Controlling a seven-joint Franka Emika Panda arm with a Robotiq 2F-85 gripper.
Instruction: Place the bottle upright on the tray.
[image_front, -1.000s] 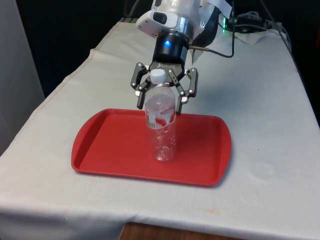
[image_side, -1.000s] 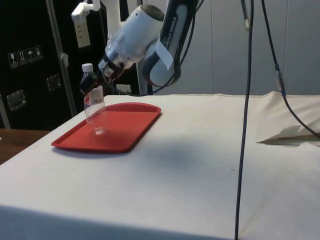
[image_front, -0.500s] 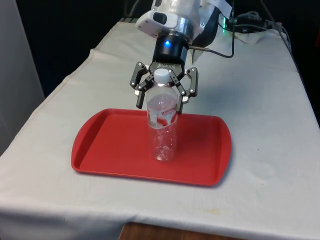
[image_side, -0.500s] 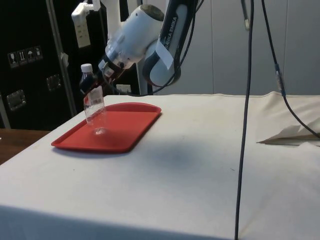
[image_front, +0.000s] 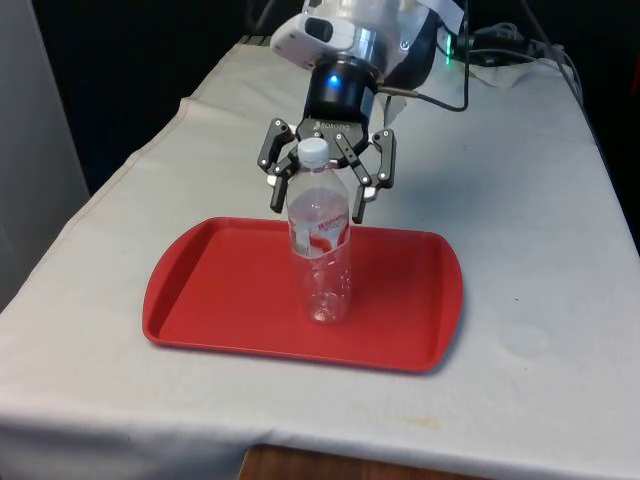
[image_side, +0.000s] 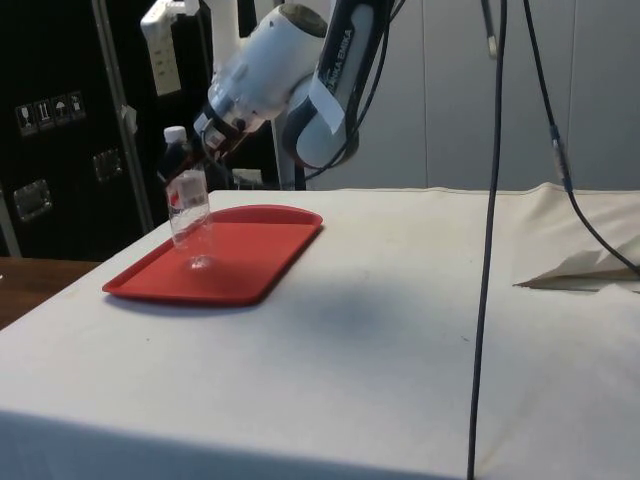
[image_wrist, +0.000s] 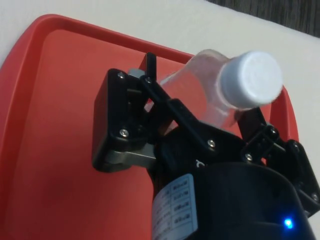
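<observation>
**A:** Front view first: what do you have, and how much room?

**B:** You have one clear plastic bottle with a white cap, standing upright on one red tray. Its base sits a little to the front view's right of the tray's middle, well in from every raised rim. The gripper is behind the bottle's neck with its two fingers spread apart, one on each side of the shoulder, not clamped on it. The tray lies on the white cloth, with bare cloth on all sides, widest behind the tray. The near table edge is just past the tray's near rim.

**A:** And the side view?

**B:** You see the same bottle on the tray, close to the tray's end nearest the dark cabinets. The gripper hangs by the bottle's upper part. A broad stretch of cloth lies open beyond the tray's other end. Two dark cables hang down in front.

**A:** Wrist view?

**B:** You look down on the white cap and neck of the bottle lying between the parted fingers, with red tray floor under them and the tray's curved rim beyond.
</observation>
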